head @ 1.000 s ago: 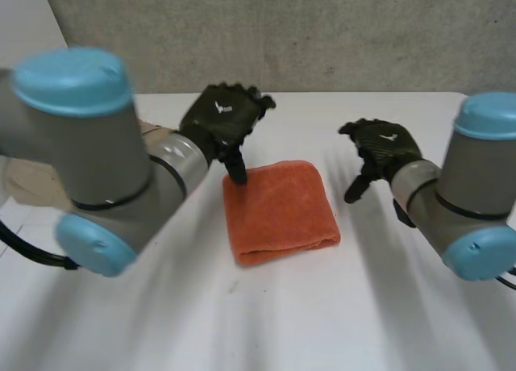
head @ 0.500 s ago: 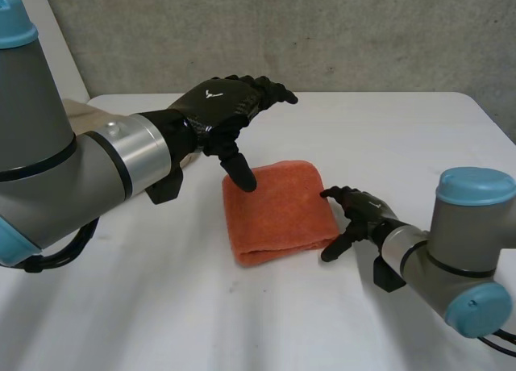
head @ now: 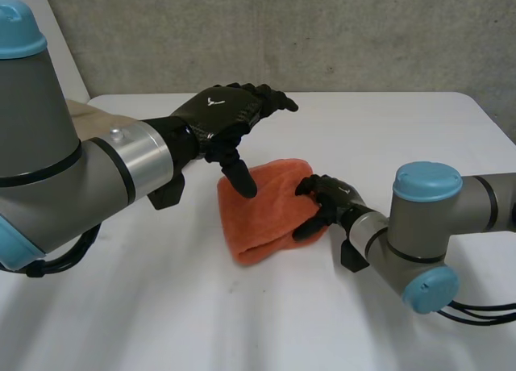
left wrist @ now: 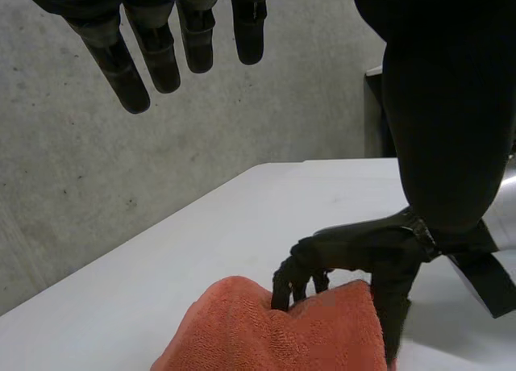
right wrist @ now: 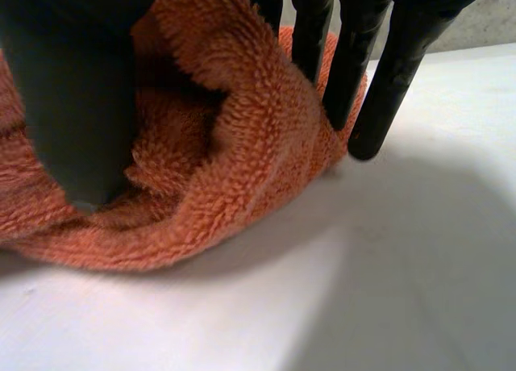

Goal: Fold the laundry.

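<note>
**Right hand has closed on the towel's right edge; left hand unchanged**

You will find the left hand (head: 224, 115) where it was half a second ago: over the towel's far-left corner, fingers (left wrist: 153, 48) straight and spread clear above the towel, thumb pointed down at that corner. Whether the thumb tip actually bears on the pile cannot be confirmed. It holds nothing.

The towel (head: 260, 214), orange and already folded over, lies on the table (head: 387, 129) between the two hands. Its near fold remains flat on the surface. Its right side no longer does: that edge is bunched and raised, and the outline has narrowed from that side.

The right hand (head: 326, 203) accounts for this. Half a second ago it lay just beside the towel's right edge, touching nothing. It is now clamped on that edge, thumb tucked into the layers and fingers (right wrist: 363, 72) curled over the outside.

Assessment: you have moved from approach to grasp, and a further fold from the towel's right side appears to be starting. Note the risk that the pinch has taken only some layers.
</note>
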